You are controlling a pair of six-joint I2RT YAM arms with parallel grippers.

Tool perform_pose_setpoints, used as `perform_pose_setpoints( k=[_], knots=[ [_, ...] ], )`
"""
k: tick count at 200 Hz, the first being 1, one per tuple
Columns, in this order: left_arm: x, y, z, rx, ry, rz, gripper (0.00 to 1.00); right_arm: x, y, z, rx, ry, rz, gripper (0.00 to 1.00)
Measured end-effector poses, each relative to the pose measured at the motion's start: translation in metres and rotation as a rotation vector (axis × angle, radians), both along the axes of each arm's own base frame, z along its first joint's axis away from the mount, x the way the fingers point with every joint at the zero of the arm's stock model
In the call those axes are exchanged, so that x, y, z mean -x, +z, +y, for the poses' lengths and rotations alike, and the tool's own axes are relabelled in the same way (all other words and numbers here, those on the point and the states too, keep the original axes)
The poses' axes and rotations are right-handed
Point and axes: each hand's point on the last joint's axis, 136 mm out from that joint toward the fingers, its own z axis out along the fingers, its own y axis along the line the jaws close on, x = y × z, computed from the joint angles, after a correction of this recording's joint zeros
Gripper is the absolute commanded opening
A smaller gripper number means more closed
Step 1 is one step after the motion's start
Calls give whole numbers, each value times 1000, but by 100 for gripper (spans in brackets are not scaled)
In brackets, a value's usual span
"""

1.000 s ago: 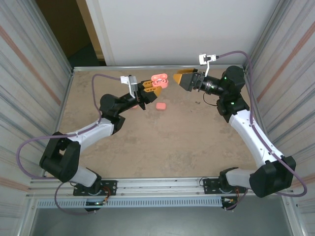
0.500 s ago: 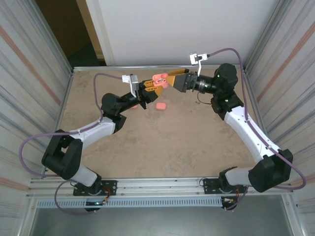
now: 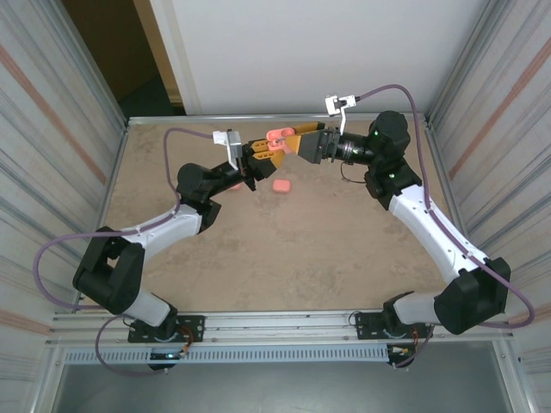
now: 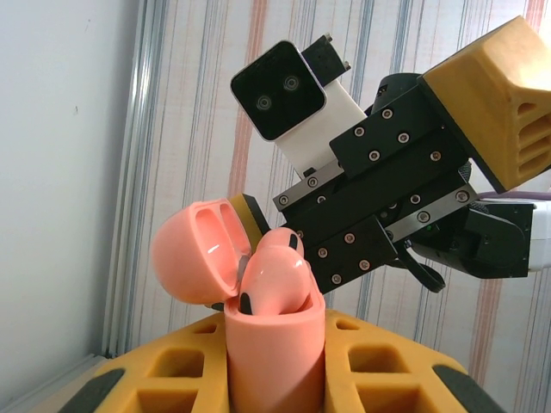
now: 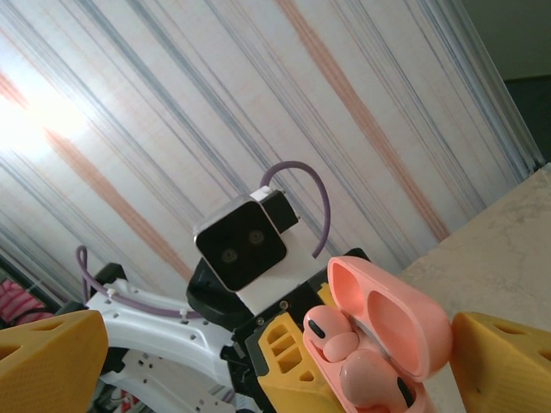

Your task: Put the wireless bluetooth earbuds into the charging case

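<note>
By the worktop's [image 3: 284, 258] far edge the right gripper [image 3: 294, 143] has moved in — wide open, empty — around the open charging case [image 4: 274, 353] pinched by the left gripper [image 3: 262, 150]; earbuds [image 4: 275, 277] seated inside.

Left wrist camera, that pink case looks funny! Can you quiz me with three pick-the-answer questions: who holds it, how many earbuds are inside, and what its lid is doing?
1. Who holds the pink case? A nobody. B the left hand. C a person.
2. How many earbuds sit in it? A none. B five. C two.
3. Its lid is: A open. B shut. C missing.

Answers: 1 B, its yellow fingers clamp the base of the case. 2 C, the right wrist view shows two side by side. 3 A, the lid is flipped back on its hinge.
</note>
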Motion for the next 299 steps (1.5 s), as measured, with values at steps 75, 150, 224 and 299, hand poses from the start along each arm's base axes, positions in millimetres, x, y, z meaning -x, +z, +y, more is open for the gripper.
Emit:
perform_pose_setpoints(
  k=[75,150,224,299],
  knots=[
    [0,0,0,2,-2,1,0,4,11,1,-7,11,-35,100],
    [-3,-6,-2,-9,-3,23,0,13,14,6,-5,44,-95,100],
    [-5,-9,-3,-19,-2,39,0,16,15,-1,23,2,-141,99],
    [4,-15,3,-79,18,76,0,7,1,-41,68,-214,-139,100]
  ],
)
